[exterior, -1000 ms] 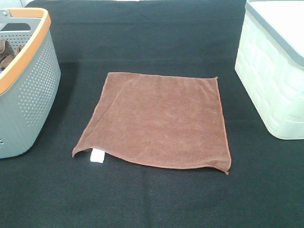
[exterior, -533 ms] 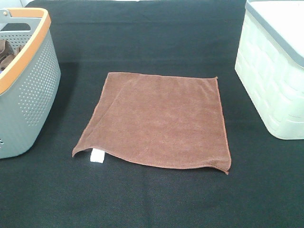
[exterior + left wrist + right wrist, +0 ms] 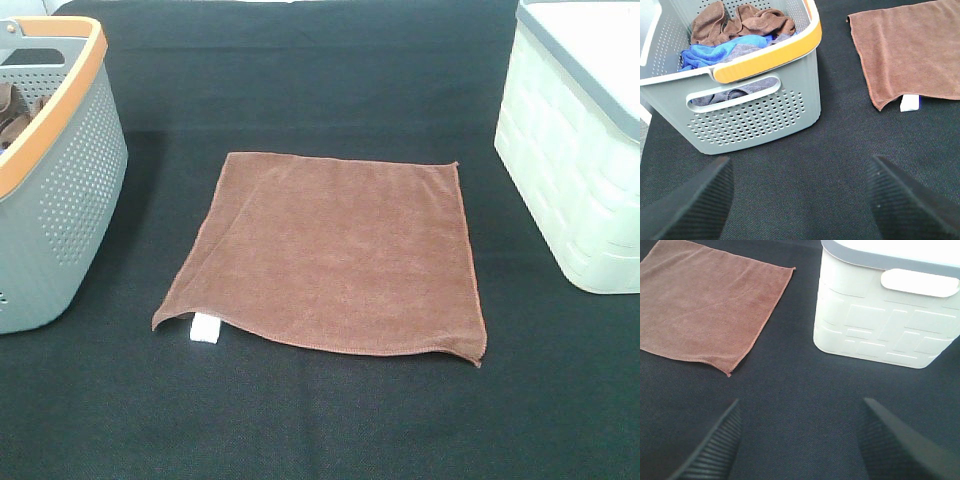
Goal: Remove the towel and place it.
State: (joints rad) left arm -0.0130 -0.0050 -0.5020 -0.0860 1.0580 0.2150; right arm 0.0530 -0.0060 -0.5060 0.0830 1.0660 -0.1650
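The towel (image 3: 330,255) lies flat and spread on the black-covered worktop (image 3: 320,420), between the grey basket (image 3: 60,200) of cloths on the left and the white bin (image 3: 575,170) on the right; it looks already removed and placed. Both the left gripper (image 3: 800,200) and the right gripper (image 3: 800,440) hover with jaws wide, holding nothing. Next would likely be another cloth from the basket. The room beyond is out of view.

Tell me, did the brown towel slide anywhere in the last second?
No. The towel lies flat in the same spot between the grey basket and the white bin, its white tag unchanged too.
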